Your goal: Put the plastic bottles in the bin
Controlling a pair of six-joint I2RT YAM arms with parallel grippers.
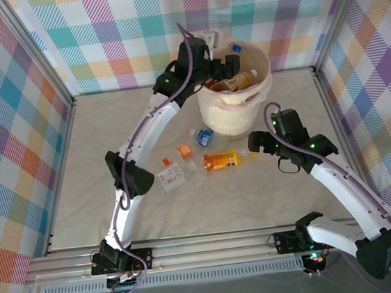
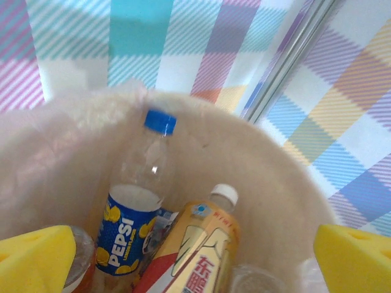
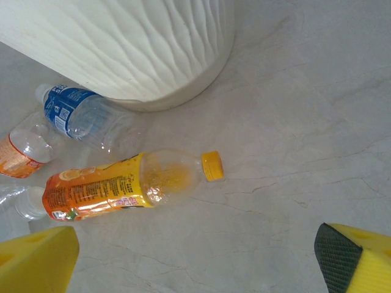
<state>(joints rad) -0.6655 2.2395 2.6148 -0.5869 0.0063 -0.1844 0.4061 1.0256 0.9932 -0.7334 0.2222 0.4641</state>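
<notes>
- L tool (image 2: 194, 264): wide open, nothing between its yellow pads (image 2: 36, 259). It hangs over the mouth of the bin (image 1: 264, 76), w/ its arm stretched far across the desk (image 1: 82, 200).
- Straight below L tool, inside the bin: Pepsi bottle (image 2: 130, 229), blue cap up, leaning on the lined wall.
- Touching the Pepsi bottle's side, also under L tool: tea bottle (image 2: 204, 244), white cap, tilted.
- Bits of clear plastic show low down by each L pad, too cropped to ID.
- R tool (image 3: 195, 259): also wide open, gripping nothing. It hovers above the desk near the bin's foot, on the bin's near side.
- Ahead of R tool, toward the pad at the wrist view's left: orange-label bottle (image 3: 98, 192), on its side on the desk. Its yellow cap (image 3: 212, 165) points toward the tool's centre line. Neither pad touches it.
- Beyond that one from R tool: blue-label bottle (image 3: 85, 116), on its side right by the bin's foot.
- Further out on the same side: small orange bottle (image 3: 21, 152) & a clear bottle (image 3: 18, 204), both cut by the frame edge.
- Farthest from R tool, btwn the 2 arms: 1 crushed bottle (image 1: 171, 177) w/ a white label, flat on the desk.
</notes>
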